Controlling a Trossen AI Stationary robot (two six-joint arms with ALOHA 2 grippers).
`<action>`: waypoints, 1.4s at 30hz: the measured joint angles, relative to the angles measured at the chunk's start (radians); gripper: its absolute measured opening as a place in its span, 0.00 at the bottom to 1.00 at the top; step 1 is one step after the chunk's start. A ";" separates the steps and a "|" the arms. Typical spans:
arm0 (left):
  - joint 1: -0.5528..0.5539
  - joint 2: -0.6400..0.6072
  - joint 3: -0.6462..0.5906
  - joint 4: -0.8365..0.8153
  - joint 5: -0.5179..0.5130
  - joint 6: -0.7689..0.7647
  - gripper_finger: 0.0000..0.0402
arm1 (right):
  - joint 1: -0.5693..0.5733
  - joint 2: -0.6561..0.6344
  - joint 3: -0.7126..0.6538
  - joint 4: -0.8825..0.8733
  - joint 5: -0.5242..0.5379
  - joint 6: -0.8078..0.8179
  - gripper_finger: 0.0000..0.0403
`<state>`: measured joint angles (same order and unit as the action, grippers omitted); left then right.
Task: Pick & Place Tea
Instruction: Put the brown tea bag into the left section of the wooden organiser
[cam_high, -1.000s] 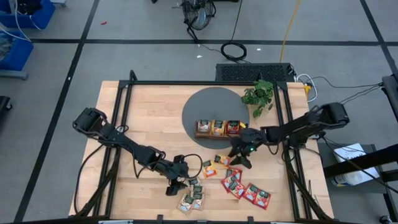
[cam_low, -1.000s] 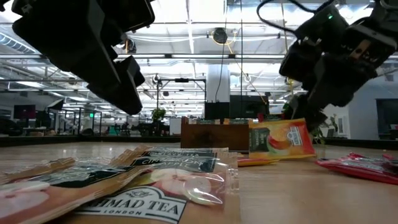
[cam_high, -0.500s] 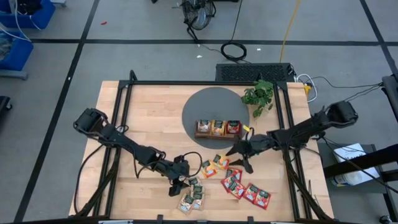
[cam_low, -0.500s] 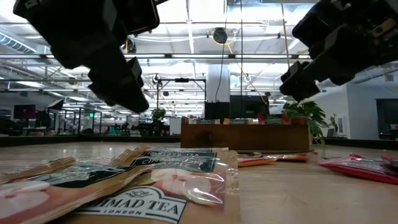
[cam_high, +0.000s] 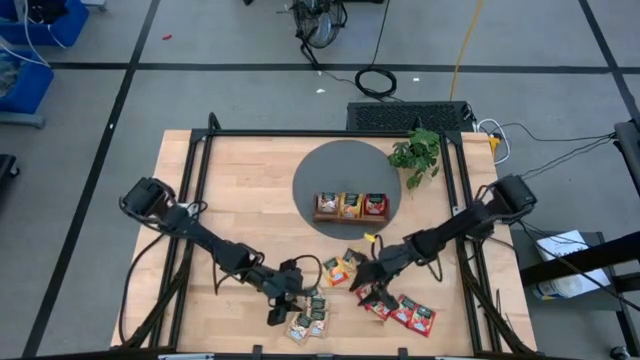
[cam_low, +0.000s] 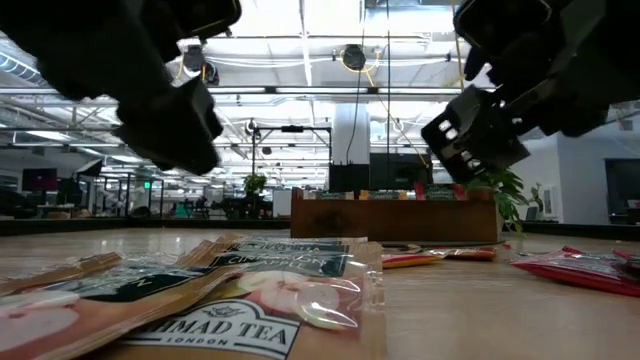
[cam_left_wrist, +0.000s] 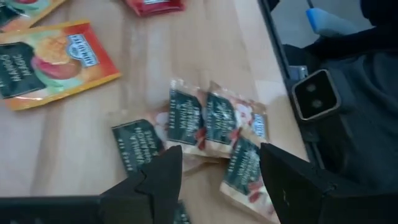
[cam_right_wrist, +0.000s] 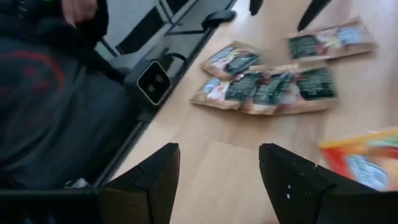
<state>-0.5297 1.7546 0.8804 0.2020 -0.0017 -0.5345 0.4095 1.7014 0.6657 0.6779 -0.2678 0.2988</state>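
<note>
1. Left gripper low over the table's near edge, above the pale green-white sachets. Fingers spread apart, nothing between them.
2. Left wrist view: same pale sachets fanned out and overlapping on the wood, an orange sachet farther off, a red one cut by the frame edge.
3. Right gripper over the loose sachets in the middle, between the orange pair and the red group. Fingers wide apart, empty.
4. Right wrist view: pale sachets clustered near the table edge, one orange sachet partly in frame.
5. Wooden tray on the dark round mat, well apart from both grippers. Three compartments filled: look like pale, orange, red from left to right, but labels too small to confirm.
6. Plant beside the mat's right rim.
7. Low view: pale sachets flat in the foreground, red sachets at right, tray behind, both grippers hanging clear above the tabletop.
8. Table light wood with black frame rails.
</note>
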 joint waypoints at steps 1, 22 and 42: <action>-0.008 0.000 0.000 -0.010 0.000 -0.013 0.53 | 0.000 0.023 0.015 0.002 -0.003 0.002 0.50; -0.162 0.047 0.000 -0.019 -0.191 -0.452 0.53 | 0.103 0.117 0.076 0.091 0.033 -0.155 0.50; -0.153 0.167 0.001 0.126 -0.204 -0.602 0.53 | 0.087 0.138 0.120 -0.037 0.084 -0.259 0.50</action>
<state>-0.6827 1.9221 0.8818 0.3279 -0.2062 -1.1364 0.4960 1.8390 0.7860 0.6405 -0.1839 0.0402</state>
